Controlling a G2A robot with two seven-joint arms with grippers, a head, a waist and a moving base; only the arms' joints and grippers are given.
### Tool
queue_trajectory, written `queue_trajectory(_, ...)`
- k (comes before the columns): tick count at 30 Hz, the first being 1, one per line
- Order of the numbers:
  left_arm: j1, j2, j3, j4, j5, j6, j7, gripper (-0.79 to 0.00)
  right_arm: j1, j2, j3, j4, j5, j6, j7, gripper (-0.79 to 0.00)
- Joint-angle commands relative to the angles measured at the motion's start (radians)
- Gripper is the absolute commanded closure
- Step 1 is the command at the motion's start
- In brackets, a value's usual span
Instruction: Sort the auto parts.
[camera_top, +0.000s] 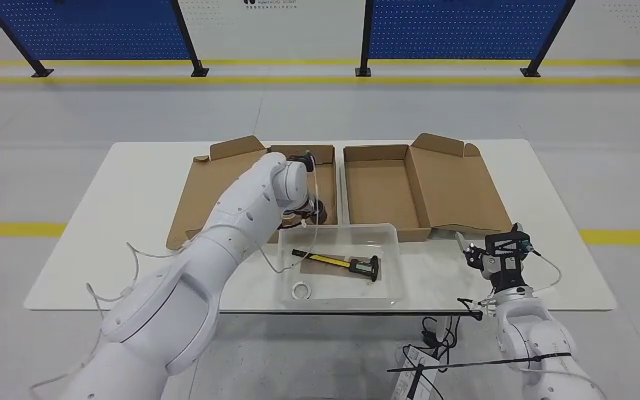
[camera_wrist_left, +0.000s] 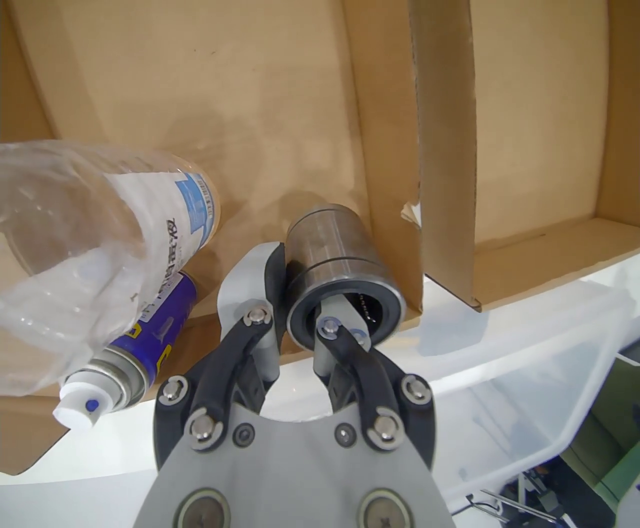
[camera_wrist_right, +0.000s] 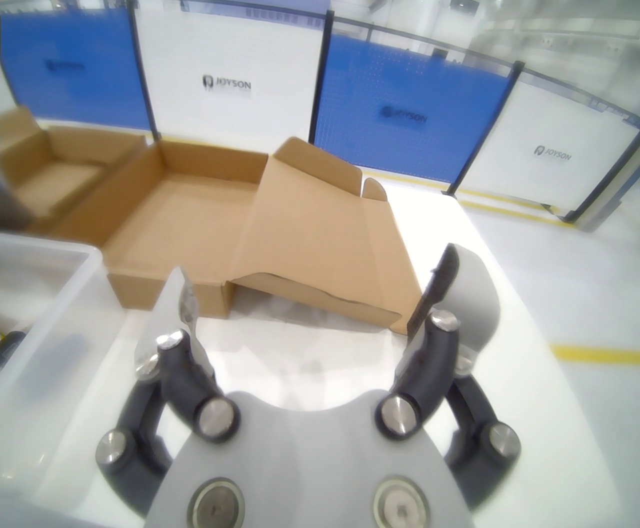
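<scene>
The tabletop (camera_top: 120, 200) carries two open cardboard boxes; the L box (camera_top: 205, 185) is my ref. The R box (camera_top: 380, 195) sits just beside it. The clear bin (camera_top: 345, 229) is just in front of it, w/ a black-and-yellow tool (camera_top: 335, 262) and a white ring (camera_top: 302, 291) inside. Inside the L box, by its front wall, lie a clear bottle (camera_wrist_left: 100, 225) and a blue spray can (camera_wrist_left: 150, 330), close together.

The L pincer (camera_wrist_left: 305, 285) is clamped on the bearing (camera_wrist_left: 340, 250), one finger in the bore and the other on the outer shell. The bearing hangs at the L box's front wall, at the corner nearest the R box. Can't tell if it touches anything below.

Step in hand, I reckon: set the bearing down in the L box. I'd push a bit deeper past the front wall, then lower until it rests on the floor before letting go. It's a smooth steel cylinder, prob. rolls, so I'd lay it against the side wall. I'd open only slightly and back out along the bore so the inner finger doesn't drag it. I'd mind the bottle and the wall edge.

The R pincer (camera_wrist_right: 314, 270) is spread wide and empty, well apart from the L box, beyond the bin. No need for it here.
</scene>
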Motion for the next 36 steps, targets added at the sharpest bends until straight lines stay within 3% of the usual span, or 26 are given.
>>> queue_trajectory(1,0.000,-0.004,-0.003,0.016,-0.010,0.002,-0.004,-0.785,0.000,0.000,0.000,0.000,0.000,0.000,0.000,-0.785)
queue_trajectory(12,-0.024,-0.019,-0.002,0.039,0.028,-0.010,0.022,-0.785,0.000,0.000,0.000,0.000,0.000,0.000,0.000,-0.785)
queue_trajectory(20,-0.037,-0.007,-0.023,-0.058,0.063,-0.039,0.005,-0.785,0.000,0.000,0.000,0.000,0.000,0.000,0.000,-0.785)
queue_trajectory(26,-0.016,0.030,-0.059,-0.215,0.136,-0.057,-0.013,-0.785,0.000,0.000,0.000,0.000,0.000,0.000,0.000,-0.785)
queue_trajectory(28,-0.002,0.047,-0.082,-0.285,0.181,-0.024,-0.008,-0.785,0.000,0.000,0.000,0.000,0.000,0.000,0.000,-0.785)
queue_trajectory(36,0.145,0.131,-0.235,-0.668,0.317,-0.005,-0.022,-0.785,0.000,0.000,0.000,0.000,0.000,0.000,0.000,-0.785)
